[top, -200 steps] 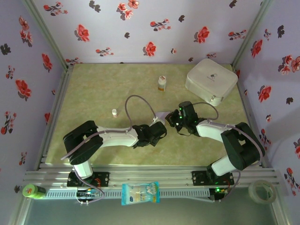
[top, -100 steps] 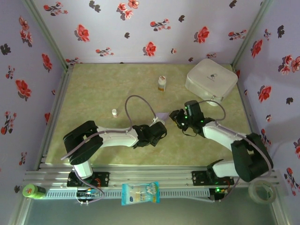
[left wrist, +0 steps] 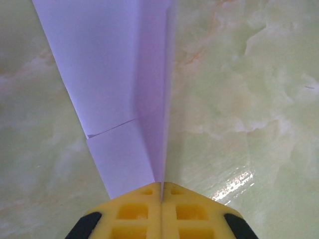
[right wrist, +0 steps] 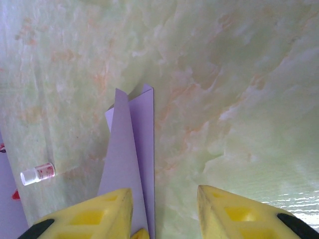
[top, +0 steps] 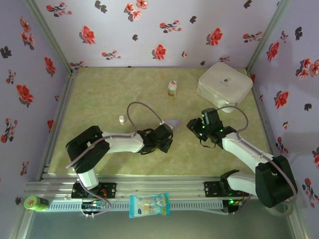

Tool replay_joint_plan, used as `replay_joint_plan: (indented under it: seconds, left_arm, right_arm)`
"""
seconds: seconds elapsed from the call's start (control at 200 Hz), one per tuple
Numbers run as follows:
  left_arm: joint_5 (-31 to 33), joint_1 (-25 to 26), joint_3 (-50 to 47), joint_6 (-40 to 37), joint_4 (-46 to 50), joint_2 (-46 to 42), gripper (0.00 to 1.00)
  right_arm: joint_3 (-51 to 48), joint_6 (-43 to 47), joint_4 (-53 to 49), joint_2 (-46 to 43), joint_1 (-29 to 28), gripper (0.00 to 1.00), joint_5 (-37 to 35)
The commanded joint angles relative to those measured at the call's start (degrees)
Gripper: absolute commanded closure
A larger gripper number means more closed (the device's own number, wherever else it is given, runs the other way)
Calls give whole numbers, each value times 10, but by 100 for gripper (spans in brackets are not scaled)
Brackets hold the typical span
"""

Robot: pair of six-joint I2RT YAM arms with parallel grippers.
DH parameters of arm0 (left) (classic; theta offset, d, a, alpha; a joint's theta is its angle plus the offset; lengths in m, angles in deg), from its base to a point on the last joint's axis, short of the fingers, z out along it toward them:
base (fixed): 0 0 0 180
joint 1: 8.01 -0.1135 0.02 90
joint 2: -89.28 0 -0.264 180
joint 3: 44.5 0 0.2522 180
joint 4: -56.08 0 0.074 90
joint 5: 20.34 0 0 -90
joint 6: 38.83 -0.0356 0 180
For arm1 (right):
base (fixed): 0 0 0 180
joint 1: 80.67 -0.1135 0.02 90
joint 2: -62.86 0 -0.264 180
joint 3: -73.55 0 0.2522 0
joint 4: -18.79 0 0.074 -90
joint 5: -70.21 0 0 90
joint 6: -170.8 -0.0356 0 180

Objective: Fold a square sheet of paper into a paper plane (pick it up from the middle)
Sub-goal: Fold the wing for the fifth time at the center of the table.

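Note:
The paper plane [left wrist: 119, 99] is a slim dart of pale lavender paper with a lengthwise ridge, lying low over the green marbled table. My left gripper [left wrist: 162, 188] is shut on the rear end of that ridge, the yellow fingers [left wrist: 134, 211] pressed together. In the top view the left gripper [top: 167, 131] sits mid-table with the plane's end [top: 173, 122] poking out toward the right arm. My right gripper [top: 191, 124] stands open a short way to the right. In the right wrist view the right gripper [right wrist: 164, 211] holds nothing, and the plane [right wrist: 130, 159] lies beside its left finger [right wrist: 94, 214].
A white rounded case [top: 224, 85] stands at the back right. A small bottle [top: 172, 88] is at the back centre and a tiny vial [top: 121, 119] lies left of the arms, its red-labelled side [right wrist: 37, 174] seen from the right wrist. A snack packet [top: 149, 205] hangs on the front rail.
My right gripper has opened, let go of the plane and drawn back to the right. The left gripper has closed fully on the plane's ridge.

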Motion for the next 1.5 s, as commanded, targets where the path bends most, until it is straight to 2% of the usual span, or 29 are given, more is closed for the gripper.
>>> replay_joint_plan:
  seconds: [0.0,0.15,0.605,0.935,1.21,1.495]
  left_arm:
    - [-45,-8,-9,22,-28,16,98]
    - [-82,-21,-20,34,-52,20,98]
    - [-232,-73,-56,98,-168,47,98]
    - [-321,-98,-92,165,-288,81,99]
    - [-347,-111,-118,218,-370,96,100]
    - [-348,-114,-127,234,-371,92,100]
  right_arm:
    - [7,13,-10,3,3,62,-5]
    - [2,15,1,7,3,61,7]
    - [-14,41,103,75,3,63,128]
    - [-26,75,150,111,-2,76,168]
    - [-22,99,172,142,-20,87,174]
    - [-4,115,215,184,-37,95,191]
